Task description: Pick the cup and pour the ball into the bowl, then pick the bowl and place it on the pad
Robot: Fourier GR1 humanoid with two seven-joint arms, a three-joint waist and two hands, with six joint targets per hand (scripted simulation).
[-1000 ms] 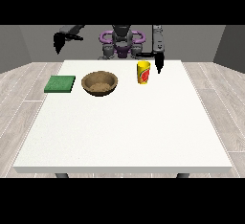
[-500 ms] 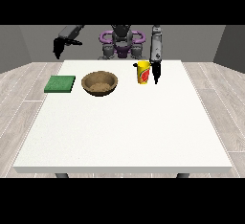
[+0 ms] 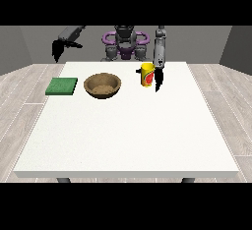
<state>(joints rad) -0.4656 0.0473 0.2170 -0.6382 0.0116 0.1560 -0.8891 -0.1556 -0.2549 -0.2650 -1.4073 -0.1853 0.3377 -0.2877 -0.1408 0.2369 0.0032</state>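
Fingers pointing down, the black hand at the view's right (image 3: 158, 79) hangs just beside the yellow cup (image 3: 146, 74), on the cup's right, apparently lined up to take it from the side; whether those fingers are spread or already touching the cup cannot be told from across the table. The cup stands upright toward the far edge of the white table (image 3: 128, 135), red marking facing the camera, and the ball it should carry is not visible from this angle. Left of it, apart but near, sits the brown wooden bowl (image 3: 102, 85), mouth up, a short tip away for the pour. Farther left lies the flat green pad (image 3: 62, 86), the bowl's eventual resting place. The hand at the view's left (image 3: 57, 51) is raised off the table's far left corner, well apart from everything, seemingly kept out of the way; its finger position cannot be told. Judging by the layout, the task's first grasp is not yet complete.
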